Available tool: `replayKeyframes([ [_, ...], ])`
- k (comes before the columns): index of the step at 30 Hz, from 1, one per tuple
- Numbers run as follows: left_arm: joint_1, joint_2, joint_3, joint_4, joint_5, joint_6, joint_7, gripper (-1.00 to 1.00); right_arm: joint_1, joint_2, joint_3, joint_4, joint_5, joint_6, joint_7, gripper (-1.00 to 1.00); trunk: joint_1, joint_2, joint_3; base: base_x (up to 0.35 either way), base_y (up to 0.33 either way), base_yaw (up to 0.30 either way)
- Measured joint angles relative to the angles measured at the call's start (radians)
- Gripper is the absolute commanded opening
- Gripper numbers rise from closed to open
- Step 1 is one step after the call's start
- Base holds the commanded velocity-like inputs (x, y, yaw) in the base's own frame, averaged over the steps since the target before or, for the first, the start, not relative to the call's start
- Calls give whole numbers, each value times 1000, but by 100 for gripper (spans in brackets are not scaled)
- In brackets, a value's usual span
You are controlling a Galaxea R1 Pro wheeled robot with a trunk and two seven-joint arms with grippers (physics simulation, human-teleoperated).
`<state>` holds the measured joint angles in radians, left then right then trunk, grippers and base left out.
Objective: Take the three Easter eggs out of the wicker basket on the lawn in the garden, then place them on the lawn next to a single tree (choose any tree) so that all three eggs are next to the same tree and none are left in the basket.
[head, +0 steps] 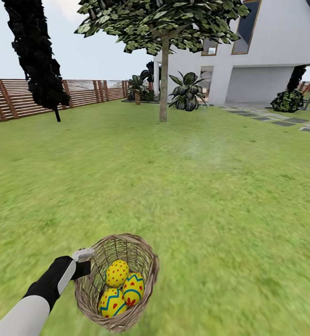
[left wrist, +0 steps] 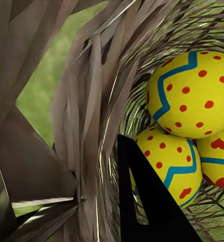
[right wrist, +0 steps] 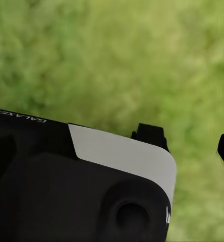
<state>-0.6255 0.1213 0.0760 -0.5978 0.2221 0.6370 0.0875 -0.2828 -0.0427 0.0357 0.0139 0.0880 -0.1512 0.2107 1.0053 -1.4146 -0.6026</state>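
Observation:
The wicker basket [head: 148, 261] sits low in the head view, tipped so its opening faces me. Three yellow Easter eggs lie inside: one dotted [head: 117, 273], one with red hearts [head: 134, 288], one with blue zigzags [head: 112, 302]. My left gripper [head: 86, 262] is shut on the basket's left rim. In the left wrist view a black finger [left wrist: 142, 201] reaches inside the woven wall [left wrist: 92, 126], close to the eggs [left wrist: 192, 93]. My right gripper [right wrist: 190, 146] hangs open over grass, its fingertips [right wrist: 150, 135] apart. The tree [head: 163, 84] stands far ahead on the lawn [head: 196, 186].
A tall dark cypress-like tree [head: 38, 60] stands at the left by the slatted fence [head: 15, 99]. A broad-leaved plant [head: 188, 92] and the white house [head: 266, 56] lie behind the tree. Stepping stones [head: 285, 122] run at the right. A black and white robot part [right wrist: 81, 181] shows in the right wrist view.

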Motion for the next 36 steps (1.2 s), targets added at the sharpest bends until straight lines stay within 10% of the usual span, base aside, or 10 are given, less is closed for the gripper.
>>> replayKeyframes([
  [36,0,0,0,0,0,0,0,-100,0,0,0,0,0,0,0,100,0,0,0,329,0,-4],
])
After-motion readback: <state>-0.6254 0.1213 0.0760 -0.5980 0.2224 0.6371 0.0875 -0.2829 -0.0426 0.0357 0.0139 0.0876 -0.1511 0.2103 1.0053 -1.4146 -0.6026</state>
